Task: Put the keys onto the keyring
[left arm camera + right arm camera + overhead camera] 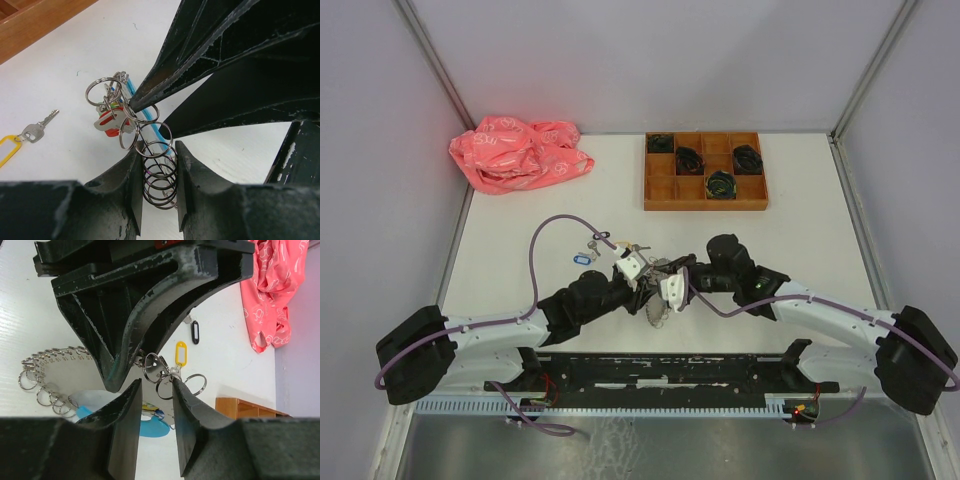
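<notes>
The keyring (658,292) hangs between both grippers at the table's middle. It is a flat grey plate with silvery rings along its edge and a light-blue section (146,116), and a red tag (106,120) hangs on it. My left gripper (157,150) is shut on a stack of its rings (159,175). In the right wrist view my right gripper (156,385) stands open, with two rings (164,374) just beyond its fingertips. One ring touches the right finger. A key with a yellow tag (9,149) lies loose on the table, and a blue-tagged key (583,258) lies left of the grippers.
A wooden compartment tray (705,204) holding black coiled bundles stands at the back right. A crumpled pink cloth (520,153) lies at the back left. A black-tagged key (195,332) rests beyond the yellow tag (180,353). A purple cable (535,250) loops over the left arm.
</notes>
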You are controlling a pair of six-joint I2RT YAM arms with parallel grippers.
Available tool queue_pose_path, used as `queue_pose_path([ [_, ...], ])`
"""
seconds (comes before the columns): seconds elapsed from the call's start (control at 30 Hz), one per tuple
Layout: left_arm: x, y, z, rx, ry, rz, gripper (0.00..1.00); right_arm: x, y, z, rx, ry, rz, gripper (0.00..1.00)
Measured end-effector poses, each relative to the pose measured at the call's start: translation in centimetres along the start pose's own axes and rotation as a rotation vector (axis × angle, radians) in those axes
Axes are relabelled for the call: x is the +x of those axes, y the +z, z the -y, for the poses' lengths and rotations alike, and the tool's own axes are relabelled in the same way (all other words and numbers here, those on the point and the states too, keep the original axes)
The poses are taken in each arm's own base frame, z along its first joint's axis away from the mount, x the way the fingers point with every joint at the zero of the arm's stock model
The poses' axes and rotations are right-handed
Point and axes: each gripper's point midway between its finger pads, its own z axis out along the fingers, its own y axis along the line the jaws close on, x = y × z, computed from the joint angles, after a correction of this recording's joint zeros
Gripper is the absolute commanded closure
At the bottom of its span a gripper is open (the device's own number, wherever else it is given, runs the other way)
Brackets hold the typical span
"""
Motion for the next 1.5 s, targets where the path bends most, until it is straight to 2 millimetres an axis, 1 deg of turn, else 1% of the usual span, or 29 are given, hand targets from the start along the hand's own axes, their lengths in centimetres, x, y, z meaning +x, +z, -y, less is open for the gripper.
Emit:
queue_pose_path([
  [0.23,0.0,0.0,0.0,0.001,0.000,0.001,0.97,0.5,-0.1,0.5,0.027,-0.005,-0.035,0.68],
  [0.47,0.0,0.0,0.0,0.002,0.000,0.001,0.97,0.2,-1.2,1.8,0.092,-0.027,-0.066,0.77],
  [0.7,0.0,0.0,0.0,0.002,0.000,0.001,0.97,0.6,-1.3,1.6,0.090,-0.013,-0.085,0.77],
  [0.97,0.0,0.0,0.0,0.002,0.000,0.001,0.97,1.1,-0.7,0.8,0.059,0.022,-0.087,0.75],
  [1.3,0.0,0.0,0.0,0.002,0.000,0.000,0.97,0.6,-0.4,1.2,0.072,0.056,-0.064,0.76],
  [1.5,0.0,0.0,0.0,0.002,0.000,0.000,0.97,0.5,-0.4,1.3,0.082,0.085,-0.056,0.80],
])
